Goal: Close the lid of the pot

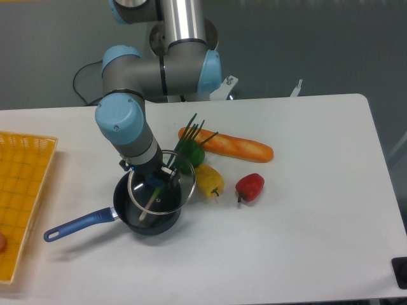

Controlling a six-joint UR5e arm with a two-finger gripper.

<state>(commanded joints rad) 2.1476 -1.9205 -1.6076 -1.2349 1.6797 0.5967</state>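
Camera view: my gripper (pixel 154 182) fingers pinch the lid (pixel 161 189) by its knob, tilted over the pot (pixel 146 206); something pale lies inside.

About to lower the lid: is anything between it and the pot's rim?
Possibly. The gripper holds the lid above the pot, and a pale and green object stands tilted inside the pot. It looks like it rises to about rim level; whether it would block the lid I cannot tell.
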